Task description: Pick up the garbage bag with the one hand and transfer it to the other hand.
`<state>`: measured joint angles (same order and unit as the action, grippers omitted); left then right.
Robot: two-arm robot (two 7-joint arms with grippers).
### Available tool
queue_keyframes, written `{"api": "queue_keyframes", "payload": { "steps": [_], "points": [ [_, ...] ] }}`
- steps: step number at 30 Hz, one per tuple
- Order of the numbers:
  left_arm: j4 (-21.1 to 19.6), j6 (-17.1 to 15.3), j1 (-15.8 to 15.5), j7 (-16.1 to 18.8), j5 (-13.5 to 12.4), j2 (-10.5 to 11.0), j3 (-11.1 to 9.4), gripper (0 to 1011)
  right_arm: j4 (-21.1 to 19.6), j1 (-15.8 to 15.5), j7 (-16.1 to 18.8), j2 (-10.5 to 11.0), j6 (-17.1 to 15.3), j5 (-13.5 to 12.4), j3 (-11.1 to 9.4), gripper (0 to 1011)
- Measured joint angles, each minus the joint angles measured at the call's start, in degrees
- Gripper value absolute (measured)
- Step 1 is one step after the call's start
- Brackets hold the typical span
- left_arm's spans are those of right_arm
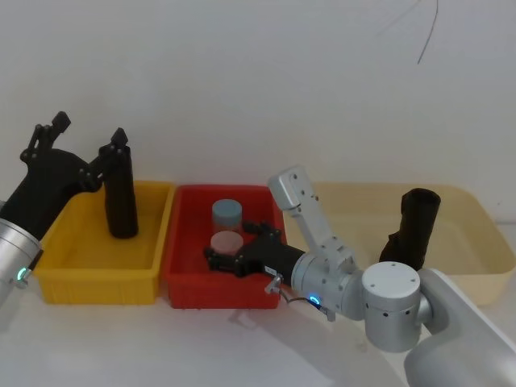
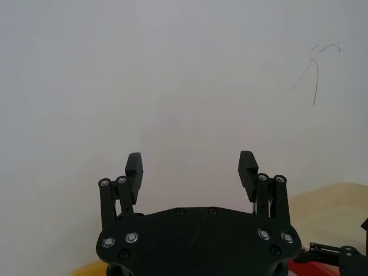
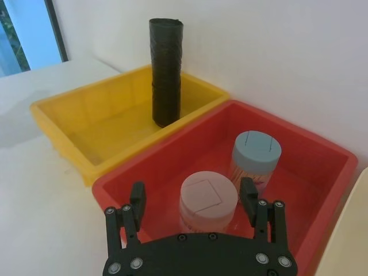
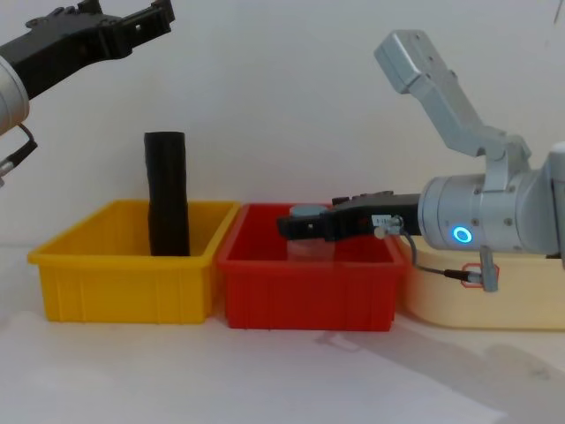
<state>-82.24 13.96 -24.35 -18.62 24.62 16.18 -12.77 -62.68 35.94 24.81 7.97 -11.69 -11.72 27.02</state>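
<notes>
The garbage bag [image 1: 409, 228] stands in the cream bin [image 1: 476, 219], seen from the head. Both the left hand [image 2: 191, 167] and right hand [image 3: 194, 198] are spread.

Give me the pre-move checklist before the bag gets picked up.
1. Right gripper open: ok, fingers spread.
2. Right gripper at the garbage bag: not ok, it hangs over the red bin, above the pink-lidded jar.
3. Garbage bag graspable: ok, it stands in the cream bin with its top free.
4. Left gripper ready to receive: ok, open and raised above the yellow bin.
5. Right fingers free of the jar: cannot tell.
6. Right target chosen: not ok yet, the slimmer black roll in the yellow bin is not the bag.
</notes>
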Motion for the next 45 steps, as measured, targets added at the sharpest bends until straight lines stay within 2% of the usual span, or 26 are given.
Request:
{"api": "queue_keyframes", "payload": {
  "steps": [13,25,32,35,39,45],
  "points": [
    [0.0,0.0,0.0,0.0,0.0,0.0,0.0,1002,6.2,2.6,0.6,-1.2,1.3,-1.4,-0.3,1000],
    [0.0,0.0,0.0,0.0,0.0,0.0,0.0,1002,11.3,4.8,0.3,-2.6,2.4,-1.2,0.0,1000],
    [0.0,0.0,0.0,0.0,0.0,0.0,0.0,1002,13.6,5.9,-0.6,-3.3,3.1,-0.4,0.1,886],
    [0.0,0.0,0.0,0.0,0.0,0.0,0.0,1002,14.2,6.2,-1.1,-3.6,3.4,-0.1,0.1,763],
    [0.0,0.0,0.0,0.0,0.0,0.0,0.0,1002,14.7,6.5,-1.6,-3.9,3.6,0.3,0.1,677],
    [0.0,0.0,0.0,0.0,0.0,0.0,0.0,1002,14.1,6.5,-2.3,-4.1,3.7,0.7,-0.2,664]
  ]
}}
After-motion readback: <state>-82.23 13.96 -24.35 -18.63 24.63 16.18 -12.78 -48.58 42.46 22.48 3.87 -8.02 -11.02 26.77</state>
